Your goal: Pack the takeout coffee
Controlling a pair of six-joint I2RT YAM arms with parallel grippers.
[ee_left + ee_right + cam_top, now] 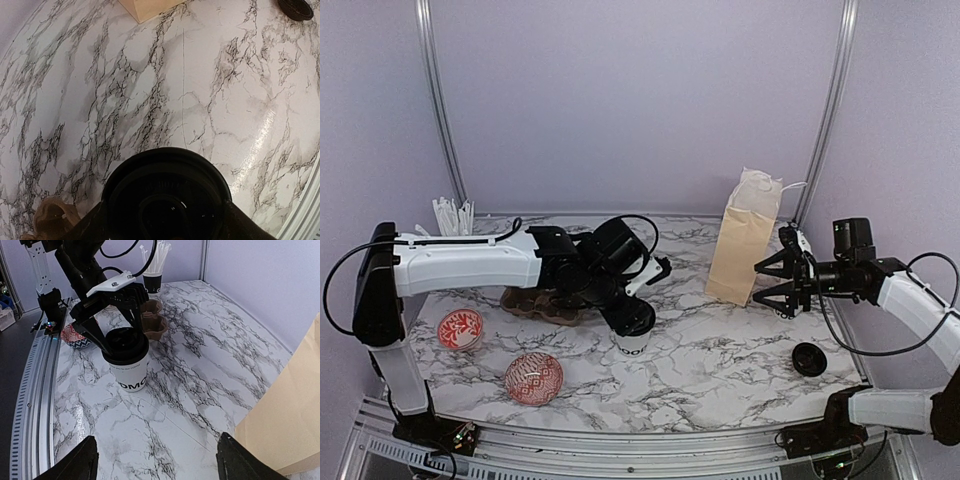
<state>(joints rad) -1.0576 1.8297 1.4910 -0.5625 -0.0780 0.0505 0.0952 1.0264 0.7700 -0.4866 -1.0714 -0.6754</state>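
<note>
Cup (129, 372) stands on worktop (200, 365), near carrier (154, 322). Left hand (123, 342) straddles its lid; clamped or loose, cannot tell. Right hand (782, 280) spread, empty, beside bag (745, 240). Risk: pinching the lid alone could pop it off or tip the cup.

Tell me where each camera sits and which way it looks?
Top: above and behind, looking down on the table; left arm shows with left gripper at the cup, right arm with right gripper open beside the bag.
Left wrist: on the left arm, looking down over the cup's lid towards the bag; its fingers show below.
Right wrist: on the right arm, looking across the table at the cup and left gripper; its fingertips show below.
Both wrist views share the cup and bag.
</note>
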